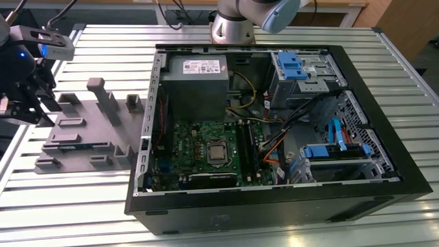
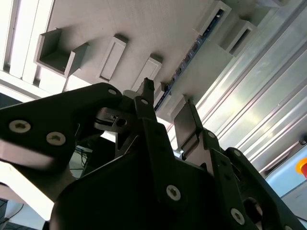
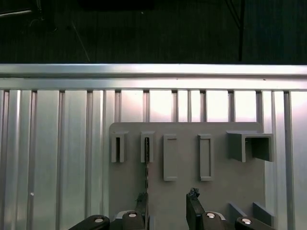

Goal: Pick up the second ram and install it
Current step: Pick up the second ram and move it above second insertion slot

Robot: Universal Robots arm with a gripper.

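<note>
The slatted metal table point(image 1: 89, 206) has bare slats in front of and behind the gray holder tray point(image 1: 82, 123). The tray lies toward the table's edge on the exterior view's left, and the open computer case point(image 1: 274, 200) stands just beside it on the exterior view's right. In the first wrist view the table's rail point(image 3: 153, 76) runs past the tray, with free slats between them. The end effector point(image 1: 31, 110) hangs over the tray's outer side, away from the case, its fingers point(image 3: 192, 203) spread and holding nothing. The second ram point(image 2: 192, 52) stands on edge in a long slot of the tray. Its near end reaches the gap between the fingertips, close to one finger point(image 2: 146, 91); whether they touch cannot be told.
</note>
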